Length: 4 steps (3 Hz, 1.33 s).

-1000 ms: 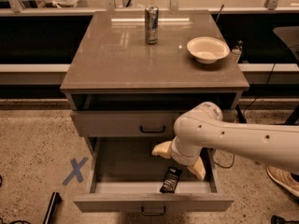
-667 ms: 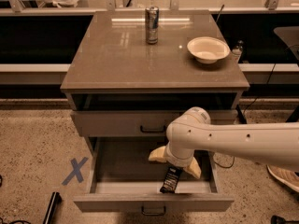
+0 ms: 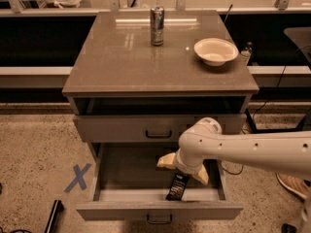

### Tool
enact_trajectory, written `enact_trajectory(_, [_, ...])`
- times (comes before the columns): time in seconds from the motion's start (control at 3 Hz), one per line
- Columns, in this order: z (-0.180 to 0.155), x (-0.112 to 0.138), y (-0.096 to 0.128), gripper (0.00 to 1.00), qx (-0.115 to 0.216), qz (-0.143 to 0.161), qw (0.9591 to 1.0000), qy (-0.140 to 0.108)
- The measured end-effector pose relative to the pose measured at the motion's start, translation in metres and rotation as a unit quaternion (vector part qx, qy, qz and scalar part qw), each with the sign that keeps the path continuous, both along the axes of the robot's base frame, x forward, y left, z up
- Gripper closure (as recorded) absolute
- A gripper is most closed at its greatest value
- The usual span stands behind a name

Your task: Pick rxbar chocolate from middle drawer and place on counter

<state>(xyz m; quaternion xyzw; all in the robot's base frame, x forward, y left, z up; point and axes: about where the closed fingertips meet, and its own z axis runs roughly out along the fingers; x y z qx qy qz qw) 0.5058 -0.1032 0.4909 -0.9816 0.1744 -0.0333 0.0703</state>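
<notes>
- Black and flat, with pale lettering, the rxbar chocolate point(image 3: 178, 187) lies on the floor of the middle drawer point(image 3: 127, 168), right of centre and close behind the drawer's front panel.
- Its long axis runs roughly front to back. The far end leans a little to the right and points towards the cabinet, and the near end almost meets the front panel.
- The middle drawer is pulled well out, with its small metal handle point(image 3: 159, 220) facing me.
- The white arm point(image 3: 252, 152) reaches in from the right and bends down into the drawer.
- The gripper point(image 3: 184, 170) hangs just over the bar's far end.
- The pale tan fingers point(image 3: 166, 161) are spread wide, one to the left of the bar and one to the right, and they hold nothing. I cannot tell whether either tip touches the wrapper.
- The glossy grey-brown counter point(image 3: 112, 62) carries a drink can point(image 3: 157, 26) at the back and a white bowl point(image 3: 215, 51) to the right. The two stand well apart.
- The drawer above point(image 3: 112, 128), with the black handle, is closed.
- A blue tape cross point(image 3: 78, 177) marks the floor to the left.
- Compared with a second ago, the gripper has slid a little to the left and now sits more squarely over the bar. In the last fraction of a second it has barely moved.
- The bar lies exactly where it did, at the same angle. The drawer, can and bowl are unchanged.
</notes>
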Motion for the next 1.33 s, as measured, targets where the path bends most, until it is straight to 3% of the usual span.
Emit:
enact_trajectory(0.33, [-0.030, 0.006, 0.002, 0.00, -0.041, 0.000, 0.9990, 0.015])
enact_trajectory(0.67, [-0.070, 0.010, 0.009, 0.00, -0.045, 0.017, 0.9986, 0.024])
enact_trajectory(1.33, [-0.124, 0.010, 0.020, 0.00, -0.016, 0.040, 0.9990, 0.010])
